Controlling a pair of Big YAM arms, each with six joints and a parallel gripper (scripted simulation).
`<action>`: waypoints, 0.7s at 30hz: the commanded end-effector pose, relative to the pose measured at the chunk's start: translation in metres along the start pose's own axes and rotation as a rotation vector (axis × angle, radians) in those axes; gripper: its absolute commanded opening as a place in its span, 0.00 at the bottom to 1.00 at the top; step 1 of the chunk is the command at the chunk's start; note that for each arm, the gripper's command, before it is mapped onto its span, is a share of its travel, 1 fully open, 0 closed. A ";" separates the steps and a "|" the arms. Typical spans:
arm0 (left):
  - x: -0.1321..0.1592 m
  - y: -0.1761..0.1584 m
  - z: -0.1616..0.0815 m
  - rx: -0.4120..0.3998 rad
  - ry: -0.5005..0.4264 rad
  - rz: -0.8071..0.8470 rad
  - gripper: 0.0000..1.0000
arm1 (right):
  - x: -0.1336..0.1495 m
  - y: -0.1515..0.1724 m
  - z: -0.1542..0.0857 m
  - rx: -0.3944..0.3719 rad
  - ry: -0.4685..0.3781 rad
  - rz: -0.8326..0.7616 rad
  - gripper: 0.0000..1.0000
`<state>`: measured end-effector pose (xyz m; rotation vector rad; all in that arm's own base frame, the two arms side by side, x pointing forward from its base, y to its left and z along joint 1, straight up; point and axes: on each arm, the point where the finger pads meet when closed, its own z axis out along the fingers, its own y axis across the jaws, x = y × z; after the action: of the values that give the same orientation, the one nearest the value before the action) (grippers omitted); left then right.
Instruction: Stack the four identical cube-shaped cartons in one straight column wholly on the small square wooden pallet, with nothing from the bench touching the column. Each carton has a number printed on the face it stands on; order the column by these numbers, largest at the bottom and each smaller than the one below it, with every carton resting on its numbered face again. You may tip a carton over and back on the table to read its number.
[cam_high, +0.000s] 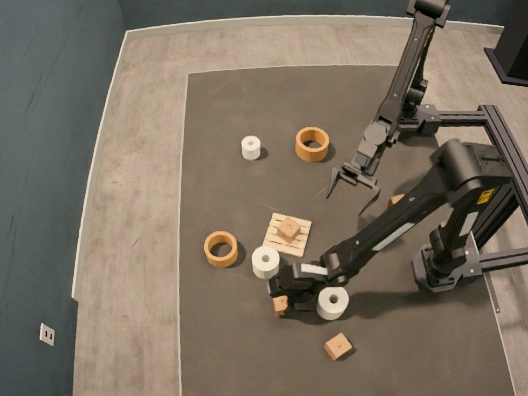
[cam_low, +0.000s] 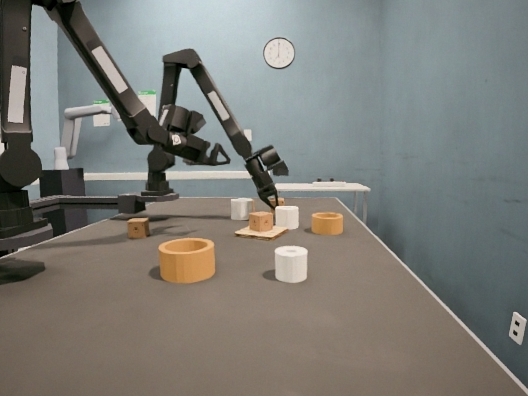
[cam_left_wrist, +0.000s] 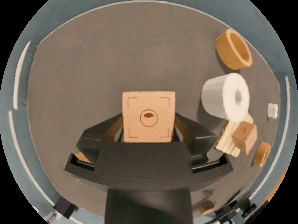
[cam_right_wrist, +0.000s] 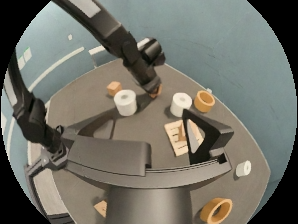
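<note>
The pallet (cam_high: 295, 248) (cam_low: 250, 233) (cam_left_wrist: 226, 143) bears one carton (cam_high: 289, 229) (cam_low: 261, 221) (cam_left_wrist: 245, 137) with its underside hidden. My left gripper (cam_high: 280, 297) (cam_left_wrist: 148, 112) is low at the table, its fingers against both sides of a second carton (cam_high: 281, 307) (cam_left_wrist: 149, 107); a round mark shows on the face toward the wrist camera. A third carton (cam_high: 338, 346) (cam_right_wrist: 114, 88) lies beyond the rolls, and a fourth carton (cam_low: 138, 228) (cam_right_wrist: 101, 208) lies near the arm bases. No number is readable. My right gripper (cam_high: 344, 205) (cam_right_wrist: 149, 111) is open and empty, above the table.
A white roll (cam_high: 265, 265) (cam_left_wrist: 220, 97) stands beside the pallet, close to my left gripper; another roll (cam_high: 332, 307) stands on its other side. A smaller roll (cam_low: 291, 265) and an orange ring (cam_low: 187, 267) stand farther off. Another orange ring (cam_low: 327, 225) stands near the first roll.
</note>
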<state>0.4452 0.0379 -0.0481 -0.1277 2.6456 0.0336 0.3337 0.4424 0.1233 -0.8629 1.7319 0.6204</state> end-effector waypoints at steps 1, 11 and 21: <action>-0.049 0.000 -0.050 0.000 -0.066 0.015 0.46 | -0.019 0.000 0.006 -0.002 -0.043 -0.003 1.00; -0.070 0.000 -0.092 0.000 -0.056 0.016 0.46 | -0.029 -0.002 0.001 0.002 -0.059 -0.002 1.00; -0.070 0.000 -0.092 0.000 -0.056 0.016 0.46 | -0.041 -0.021 -0.091 0.040 -0.012 0.011 1.00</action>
<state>0.4481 0.0382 0.0536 -0.1260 2.6069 0.0350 0.3142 0.4034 0.1652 -0.8438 1.7274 0.6128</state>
